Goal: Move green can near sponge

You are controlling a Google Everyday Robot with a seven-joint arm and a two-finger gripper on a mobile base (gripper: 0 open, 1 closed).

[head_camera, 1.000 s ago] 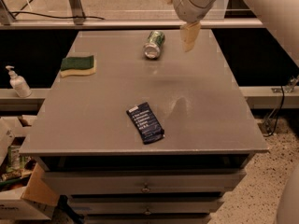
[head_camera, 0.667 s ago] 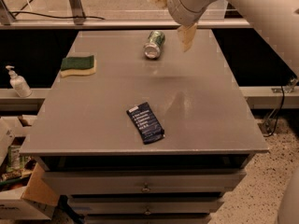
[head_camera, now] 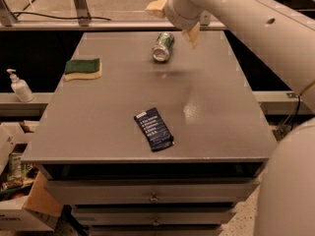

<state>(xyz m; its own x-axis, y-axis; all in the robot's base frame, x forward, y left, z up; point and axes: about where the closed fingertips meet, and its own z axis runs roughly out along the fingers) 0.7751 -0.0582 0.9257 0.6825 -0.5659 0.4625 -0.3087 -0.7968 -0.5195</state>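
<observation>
Grey bench [head_camera: 216,112]. Can [head_camera: 163,46] lies on its side at far centre, with the sponge [head_camera: 82,69] well apart at far left. Pincer [head_camera: 172,22] hangs above the can, spread wide, empty. Suggest lowering astride the can's curved sides and closing squarely so it cannot roll.

The end effector [head_camera: 175,20] shifts left along the far edge of the worktop [head_camera: 206,107] and now hangs just behind the green can [head_camera: 162,46], nearer to it than a second ago, fingers [head_camera: 192,34] apart. The arm [head_camera: 256,28] swings lower, covering more of the upper right corner
</observation>
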